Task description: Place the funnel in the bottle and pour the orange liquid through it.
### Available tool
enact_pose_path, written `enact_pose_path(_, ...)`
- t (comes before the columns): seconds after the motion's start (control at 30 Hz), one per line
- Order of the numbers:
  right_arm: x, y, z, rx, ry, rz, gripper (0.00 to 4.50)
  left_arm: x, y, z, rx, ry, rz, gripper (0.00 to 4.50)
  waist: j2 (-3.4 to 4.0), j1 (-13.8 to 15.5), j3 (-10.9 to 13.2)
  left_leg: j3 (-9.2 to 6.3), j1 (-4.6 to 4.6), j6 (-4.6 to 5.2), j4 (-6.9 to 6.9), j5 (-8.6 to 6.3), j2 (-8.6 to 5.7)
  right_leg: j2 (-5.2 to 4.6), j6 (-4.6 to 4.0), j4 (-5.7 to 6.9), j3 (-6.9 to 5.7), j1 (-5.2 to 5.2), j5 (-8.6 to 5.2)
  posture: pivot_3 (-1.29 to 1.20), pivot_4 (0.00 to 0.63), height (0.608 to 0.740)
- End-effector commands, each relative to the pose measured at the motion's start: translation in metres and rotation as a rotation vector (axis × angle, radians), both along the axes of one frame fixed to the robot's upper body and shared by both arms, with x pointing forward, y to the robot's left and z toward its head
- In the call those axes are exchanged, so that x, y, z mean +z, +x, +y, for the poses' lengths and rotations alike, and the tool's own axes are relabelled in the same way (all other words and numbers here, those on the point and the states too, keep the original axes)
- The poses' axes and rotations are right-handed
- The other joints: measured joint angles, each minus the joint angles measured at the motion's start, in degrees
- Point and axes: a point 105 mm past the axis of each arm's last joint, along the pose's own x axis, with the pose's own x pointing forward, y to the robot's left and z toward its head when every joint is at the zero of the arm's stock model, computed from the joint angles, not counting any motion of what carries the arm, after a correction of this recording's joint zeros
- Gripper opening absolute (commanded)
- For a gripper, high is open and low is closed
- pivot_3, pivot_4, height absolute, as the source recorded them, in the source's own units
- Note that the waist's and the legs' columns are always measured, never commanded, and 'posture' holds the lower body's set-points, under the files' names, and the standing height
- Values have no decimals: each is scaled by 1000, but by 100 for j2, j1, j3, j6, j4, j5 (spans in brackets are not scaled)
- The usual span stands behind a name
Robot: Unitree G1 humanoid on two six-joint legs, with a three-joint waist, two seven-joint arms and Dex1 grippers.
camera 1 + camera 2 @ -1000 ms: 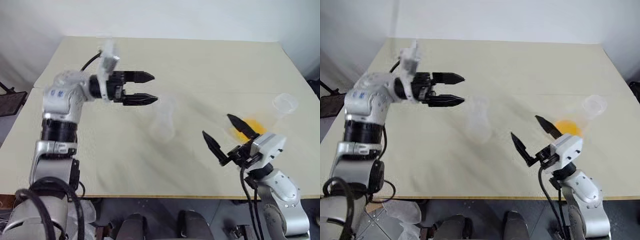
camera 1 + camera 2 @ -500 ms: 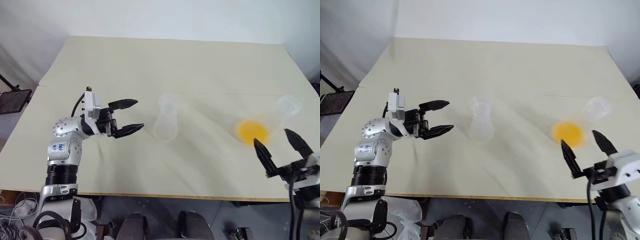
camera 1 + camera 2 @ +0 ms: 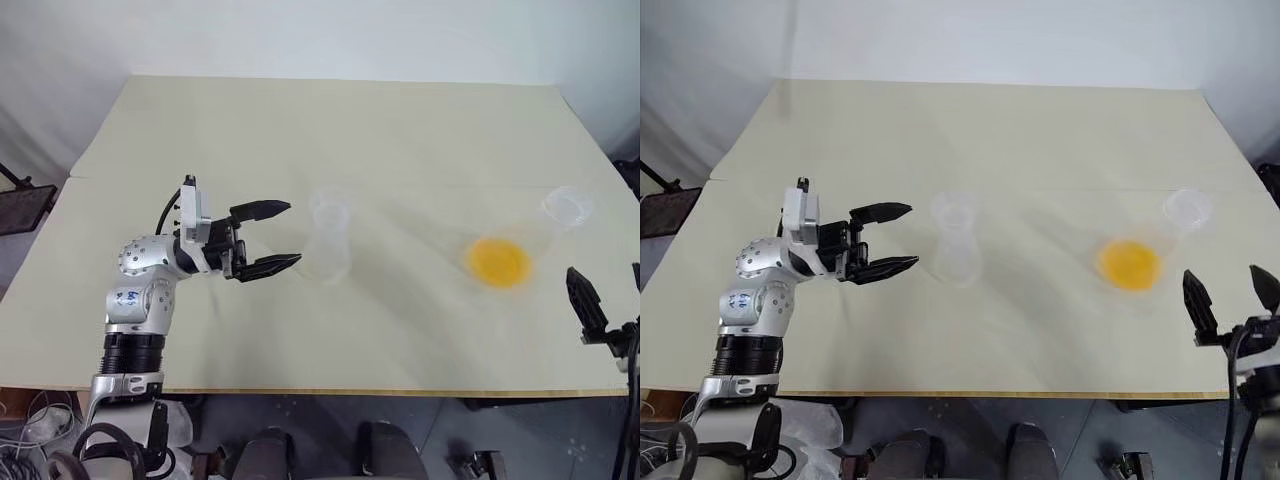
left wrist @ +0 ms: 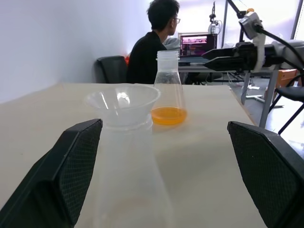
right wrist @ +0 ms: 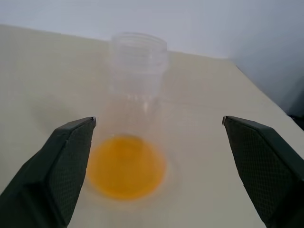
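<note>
The clear bottle (image 3: 330, 262) stands mid-table with the transparent funnel (image 3: 330, 213) seated in its neck; both loom close in the left wrist view, funnel (image 4: 122, 100) over bottle (image 4: 128, 180). My left gripper (image 3: 293, 234) is open, level, just left of the bottle and apart from it. The orange liquid (image 3: 498, 262) lies in the bottom of a second clear flask (image 3: 566, 206) at the right. My right gripper (image 3: 1230, 300) is open near the table's front right edge, short of that flask; its wrist view looks at the orange liquid (image 5: 126, 166) between its fingers (image 5: 61, 161).
The cream table (image 3: 300, 120) spreads wide behind and between the two flasks. Its front edge (image 3: 400, 392) runs close below the right gripper. A person (image 4: 152, 47) sits at a desk with a screen beyond the table's far end.
My right gripper has swung rightward away from the orange flask to the front right edge. The left gripper has dropped and drawn back, now level beside the bottle. Both stay open.
</note>
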Motion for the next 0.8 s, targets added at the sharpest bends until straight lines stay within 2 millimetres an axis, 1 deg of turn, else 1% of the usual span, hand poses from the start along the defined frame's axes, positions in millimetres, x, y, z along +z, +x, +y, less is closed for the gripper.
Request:
enact_pose_path(0.03, 4, 15, 0, 63, 52, 54, 4500, 7, -7, -2, -19, -14, -26, 4482, 0, 1, 0, 0, 2, 1, 0, 0, 0, 0, 0, 0, 1, 2, 0, 0, 150, 740)
enact_pose_path(0.2, 13, 38, -3, 90, 103, 67, 4500, 8, -13, -3, 1, -26, -27, 4482, 0, 8, 0, 1, 2, 1, -3, -1, -2, -2, 0, -1, 1, 2, 0, 0, 150, 740)
enact_pose_path(0.37, 20, 57, 3, 156, 99, 72, 4500, 7, -16, 0, 23, -26, -22, 4482, 0, 8, 0, 1, 0, 2, -3, -1, -2, -1, 0, -4, 0, 2, 0, 0, 150, 740)
enact_pose_path(0.5, 24, 72, 4, 169, 92, 69, 4500, 7, -18, 2, 37, -21, -26, 4482, 0, 4, 0, 3, 0, 2, -3, -1, -1, -1, 0, -4, -1, 2, 0, 0, 150, 740)
enact_pose_path(0.7, 27, 81, 6, 189, 102, 51, 4500, 8, -20, 1, 38, -20, -28, 4482, 0, 10, 0, 5, -6, 2, -6, -1, -2, -2, 0, -6, -6, 0, 0, 0, 150, 740)
enact_pose_path(0.8, 29, 83, 7, 193, 110, 27, 3921, 8, -21, 2, 39, -18, -29, 4500, 0, 9, 0, 7, -9, 2, -6, -1, -3, -2, 0, -6, -10, 0, 0, 0, 150, 740)
